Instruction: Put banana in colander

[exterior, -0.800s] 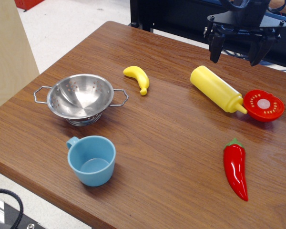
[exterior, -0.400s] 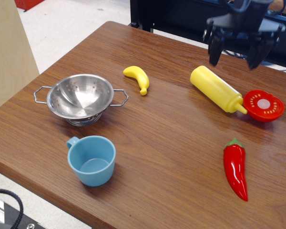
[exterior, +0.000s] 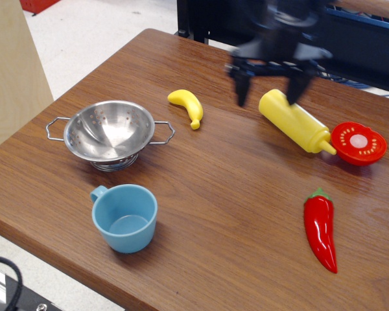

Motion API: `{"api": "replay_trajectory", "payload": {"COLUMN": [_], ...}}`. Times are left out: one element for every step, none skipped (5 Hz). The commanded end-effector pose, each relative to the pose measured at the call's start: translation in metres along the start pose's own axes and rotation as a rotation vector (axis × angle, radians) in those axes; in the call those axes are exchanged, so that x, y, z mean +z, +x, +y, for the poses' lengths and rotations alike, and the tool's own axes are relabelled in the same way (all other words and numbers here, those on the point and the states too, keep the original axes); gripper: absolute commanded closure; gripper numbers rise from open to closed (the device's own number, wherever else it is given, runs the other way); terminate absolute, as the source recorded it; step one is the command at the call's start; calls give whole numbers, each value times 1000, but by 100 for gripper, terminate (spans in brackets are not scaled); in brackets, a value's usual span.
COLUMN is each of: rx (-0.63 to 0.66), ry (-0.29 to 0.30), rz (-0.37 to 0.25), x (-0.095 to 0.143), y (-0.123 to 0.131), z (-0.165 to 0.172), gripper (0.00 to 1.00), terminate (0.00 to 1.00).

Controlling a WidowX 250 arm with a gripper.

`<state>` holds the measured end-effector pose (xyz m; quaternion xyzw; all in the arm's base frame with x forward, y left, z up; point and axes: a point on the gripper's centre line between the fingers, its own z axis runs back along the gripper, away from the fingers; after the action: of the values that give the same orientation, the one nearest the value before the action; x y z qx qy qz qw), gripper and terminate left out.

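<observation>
Overhead, the end effector [exterior: 267,91] hangs above the far part of the wooden worktop [exterior: 233,175], blurred, with its two dark fingers [exterior: 242,87] spread wide apart and pointing down; nothing is between them. One finger stands in front of the rear end of the yellow squeeze bottle [exterior: 295,120], so that the bottle's blunt base lies just beneath and to the right of the end effector, while its nozzle points away to the right and reaches the rim of a red tomato half [exterior: 358,142] lying cut face up. The banana [exterior: 187,105] lies on the worktop to the left of the end effector and a little nearer the camera, near but apart from it, curved, with its tip turned toward the front edge. The colander [exterior: 109,134] stands upright farther left and nearer the front, well apart from the end effector, its bowl holding nothing and its wire handles out to either side. A light-blue mug [exterior: 125,217] stands in front of the colander, mouth up. A red chili pepper [exterior: 321,229] lies well in front of the end effector, toward the right.
</observation>
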<state>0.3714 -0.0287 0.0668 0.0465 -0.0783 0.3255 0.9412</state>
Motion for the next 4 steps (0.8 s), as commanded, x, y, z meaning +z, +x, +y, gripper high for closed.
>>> {"api": "replay_trajectory", "payload": {"rx": [82, 142, 174, 176], "ry": [-55, -42, -13, 6], "rz": [-101, -106, -77, -61], "x": [-3, -9, -16, -22], "y": [30, 48, 61, 63], "z": [29, 36, 41, 47], "gripper": [0, 0, 0, 0], "terminate": [0, 0, 0, 0]}}
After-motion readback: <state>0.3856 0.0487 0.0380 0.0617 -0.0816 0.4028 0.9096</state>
